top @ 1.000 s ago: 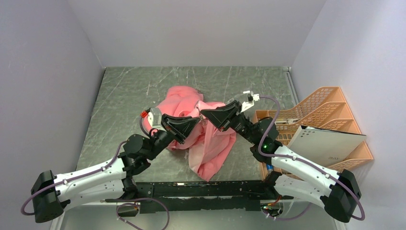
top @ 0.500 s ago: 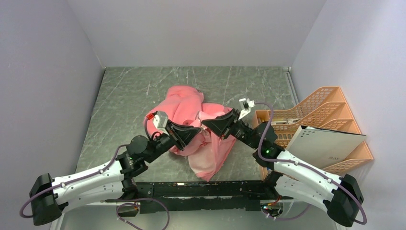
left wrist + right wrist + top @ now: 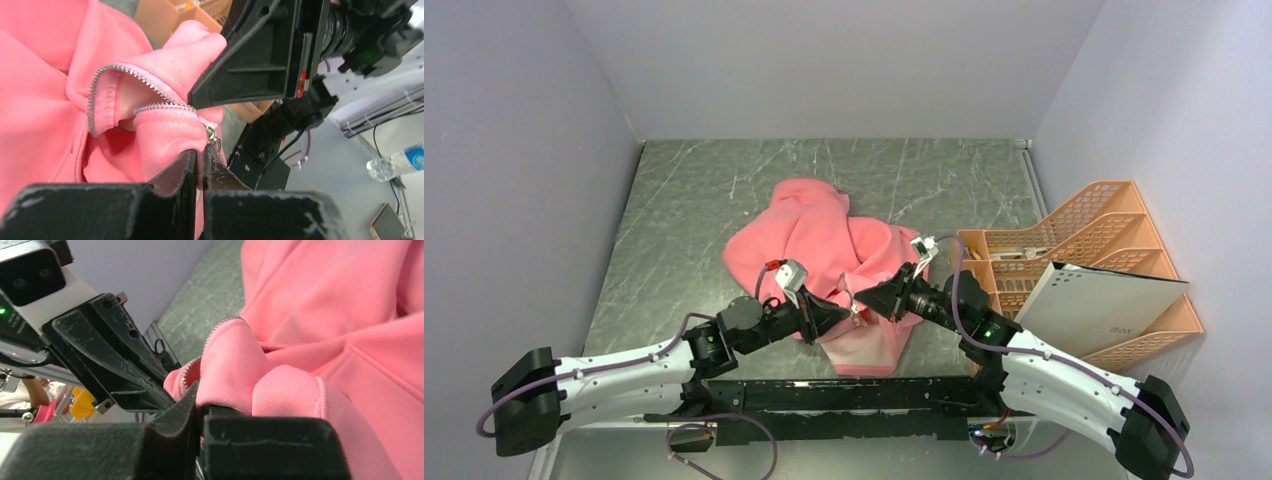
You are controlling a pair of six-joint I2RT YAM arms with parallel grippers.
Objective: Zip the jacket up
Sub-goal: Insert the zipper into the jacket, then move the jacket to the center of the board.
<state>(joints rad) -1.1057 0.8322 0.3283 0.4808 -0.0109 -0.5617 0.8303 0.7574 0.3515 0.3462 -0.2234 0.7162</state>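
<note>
The salmon-pink jacket [image 3: 819, 240] lies bunched in the middle of the table, its near part lifted between the two arms. My left gripper [image 3: 836, 316] is shut on a fold of the jacket [image 3: 165, 140] just below the metal zipper pull [image 3: 212, 136]; silver zipper teeth [image 3: 127, 72] curve above it. My right gripper [image 3: 870, 299] faces it from the right, shut on the jacket's opposite front edge [image 3: 235, 370], where a row of zipper teeth [image 3: 189, 374] shows. The two grippers' tips nearly touch.
An orange tiered file tray [image 3: 1089, 235] stands at the table's right edge with a white folder [image 3: 1104, 305] leaning in it. The dark marbled tabletop [image 3: 694, 200] extends left and behind the jacket. A black rail [image 3: 844, 395] runs along the near edge.
Both arms have drawn back toward the near edge and lower, pulling the jacket's front edges with them; the garment has stretched out behind the grippers. Both stay shut.
</note>
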